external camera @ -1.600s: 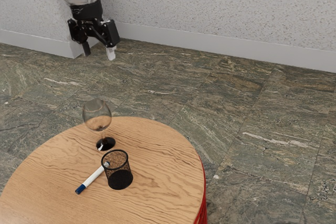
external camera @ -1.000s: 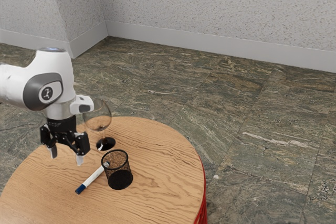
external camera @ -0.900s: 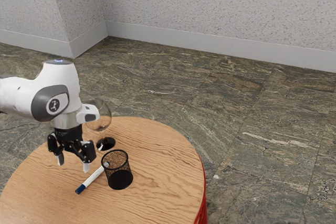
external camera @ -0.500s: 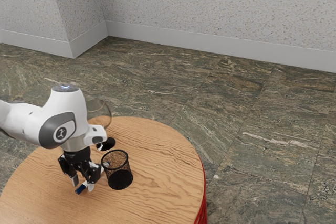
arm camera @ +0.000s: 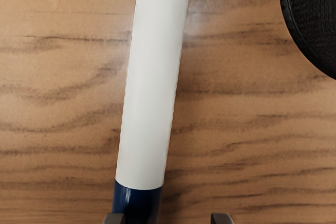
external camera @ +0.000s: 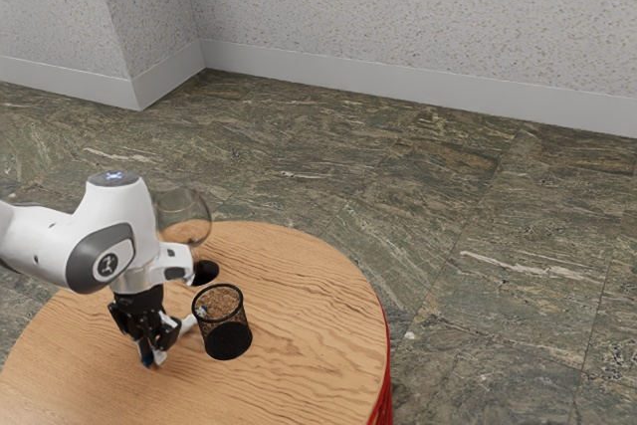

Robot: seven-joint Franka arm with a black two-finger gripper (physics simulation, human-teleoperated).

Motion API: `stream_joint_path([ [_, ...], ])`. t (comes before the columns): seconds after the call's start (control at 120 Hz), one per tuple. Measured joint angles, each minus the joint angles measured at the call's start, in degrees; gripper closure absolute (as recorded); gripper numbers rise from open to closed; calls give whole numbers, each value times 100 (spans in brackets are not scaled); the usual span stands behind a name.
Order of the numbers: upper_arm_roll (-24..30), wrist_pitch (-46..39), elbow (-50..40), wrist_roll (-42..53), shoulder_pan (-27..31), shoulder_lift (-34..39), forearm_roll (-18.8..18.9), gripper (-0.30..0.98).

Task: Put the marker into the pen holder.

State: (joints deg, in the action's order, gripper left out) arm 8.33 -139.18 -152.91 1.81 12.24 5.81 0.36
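Note:
The gripper (external camera: 153,357) is low over the tabletop in the exterior view, around the marker's blue end, fingers partway together but apart. The marker (external camera: 187,324), white with a blue end, lies on the wood, its middle partly hidden by the hand. In the wrist view the blue end of the marker (arm camera: 151,87) lies between the tips of the gripper (arm camera: 168,219), close to one finger, with a gap to the other. The black mesh pen holder (external camera: 225,335) stands upright beside the marker's far end; its dark rim (arm camera: 294,30) shows in the wrist view.
A wine glass (external camera: 185,218) with a dark base stands behind the hand, near the edge of the round wooden table (external camera: 309,296). The pen holder is close on the hand's side toward the exterior view's right.
From high up, my hand has come down to the marker. Since half a second ago it has lowered slightly and the fingers appear closer together. The marker and holder look unmoved.

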Motion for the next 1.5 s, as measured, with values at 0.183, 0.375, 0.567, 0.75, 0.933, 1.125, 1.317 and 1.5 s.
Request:
stream_joint_path([
  [0.183, -116, -73, 60, 187, 58, -245, 90, 57],
  [0.375, -273, -156, 144, 327, 25, -386, 125, 64],
  [0.567, -349, -174, 179, 404, 105, -367, 158, 68],
  [0.75, -274, 716, 785, 427, -373, 623, 189, 70],
  [0.933, 596, 2142, 1370, 318, -558, 1634, 223, 70],
  [1.125, 995, 2895, 1403, 206, -703, 1728, 28, 69],
  [1.317, 943, 3102, 1619, 133, -572, 1310, -7, 69],
  [1.5, 943, 3174, 2352, 93, -500, 303, 6, 51],
])
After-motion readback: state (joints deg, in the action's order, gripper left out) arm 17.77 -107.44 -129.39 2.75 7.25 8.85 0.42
